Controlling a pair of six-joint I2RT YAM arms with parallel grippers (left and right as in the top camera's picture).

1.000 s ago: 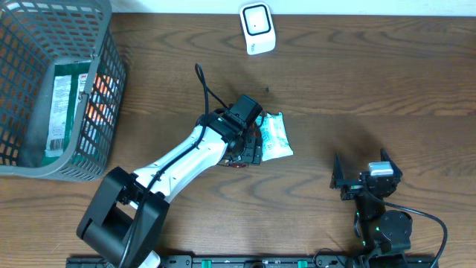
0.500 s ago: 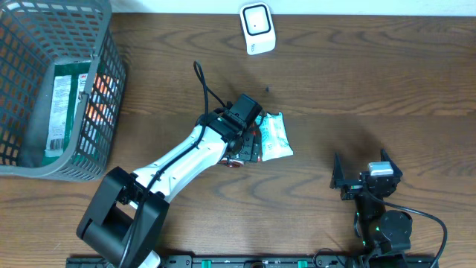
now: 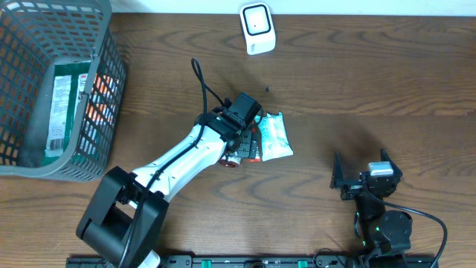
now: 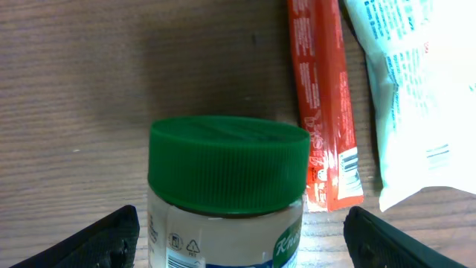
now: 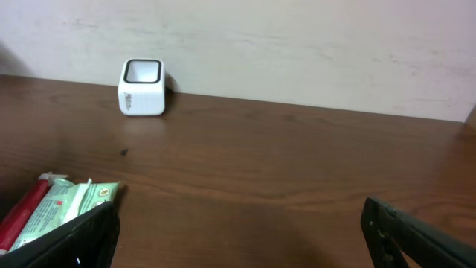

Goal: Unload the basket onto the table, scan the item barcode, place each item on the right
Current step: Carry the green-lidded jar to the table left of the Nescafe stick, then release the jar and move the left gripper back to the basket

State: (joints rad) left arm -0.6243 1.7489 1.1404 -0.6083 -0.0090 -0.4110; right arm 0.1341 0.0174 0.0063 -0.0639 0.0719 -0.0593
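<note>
white pouch [image 3: 275,138] is unmoved; left gripper [image 4: 239,223] and right gripper [image 5: 239,212] are kept spread; green-lidded jar [image 4: 227,175] is shown by left wrist and, partly, by overhead.

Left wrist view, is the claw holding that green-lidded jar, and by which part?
Nothing is held: the left claw stands open with the jar between its fingers, not closed on it.

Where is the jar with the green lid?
In the left wrist view, the green-lidded jar sits on the table inside the open left pincer, just left of the red stick packet.
</note>
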